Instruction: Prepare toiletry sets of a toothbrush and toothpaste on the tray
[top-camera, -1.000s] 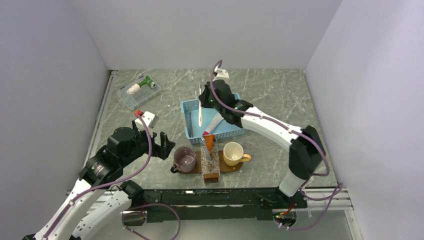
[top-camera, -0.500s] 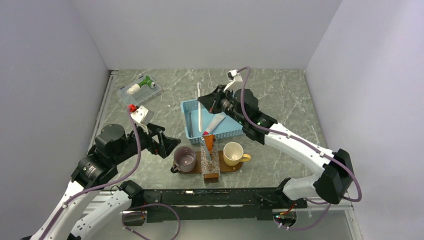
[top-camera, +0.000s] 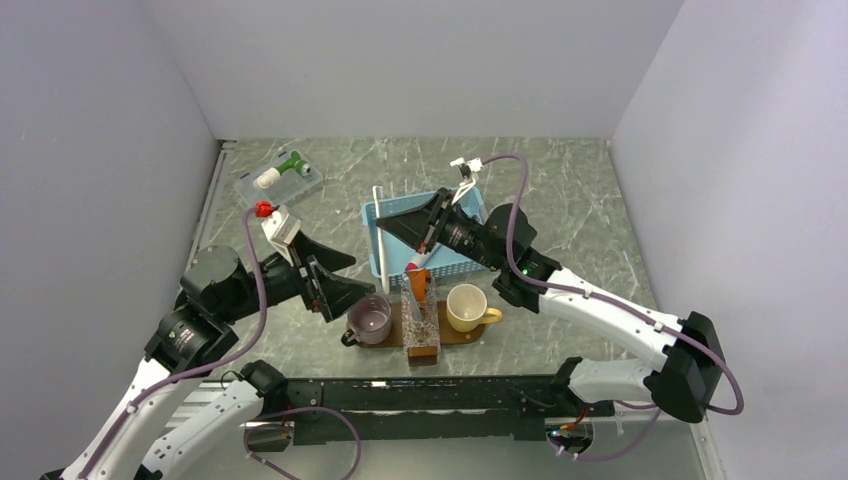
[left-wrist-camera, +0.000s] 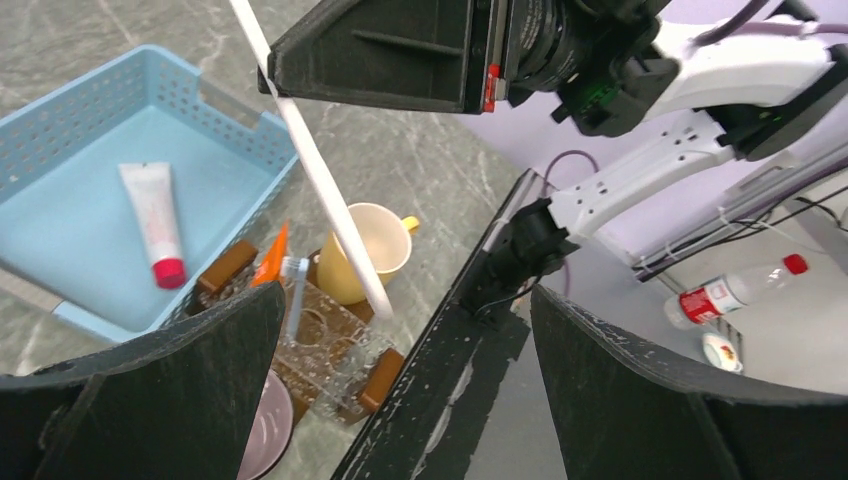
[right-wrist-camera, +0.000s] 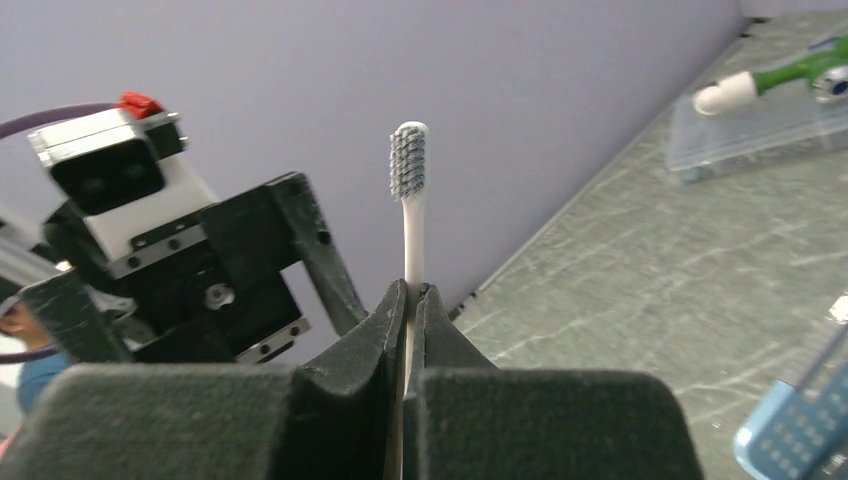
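Observation:
My right gripper (top-camera: 388, 224) is shut on the handle of a white toothbrush (top-camera: 379, 240) and holds it upright in the air above the left part of the blue basket; its bristle head (right-wrist-camera: 407, 160) sticks up above the shut fingers (right-wrist-camera: 409, 300). My left gripper (top-camera: 352, 281) is open and empty, just left of and below the toothbrush (left-wrist-camera: 320, 180), with the stick between and beyond its jaws. The orange toothpaste tube (top-camera: 417, 281) stands in a clear holder (top-camera: 421, 322) on the dark-brown tray (top-camera: 468, 338), also in the left wrist view (left-wrist-camera: 272, 265).
A purple mug (top-camera: 370, 318) and a yellow mug (top-camera: 467, 306) stand on the tray beside the holder. The light-blue basket (top-camera: 455, 262) holds a white tube with a red cap (left-wrist-camera: 155, 222). A clear box with a green-and-white item (top-camera: 280, 178) lies at the back left.
My right arm has swung the toothbrush leftward and nearer. My left gripper has risen and moved right toward it, staying open.

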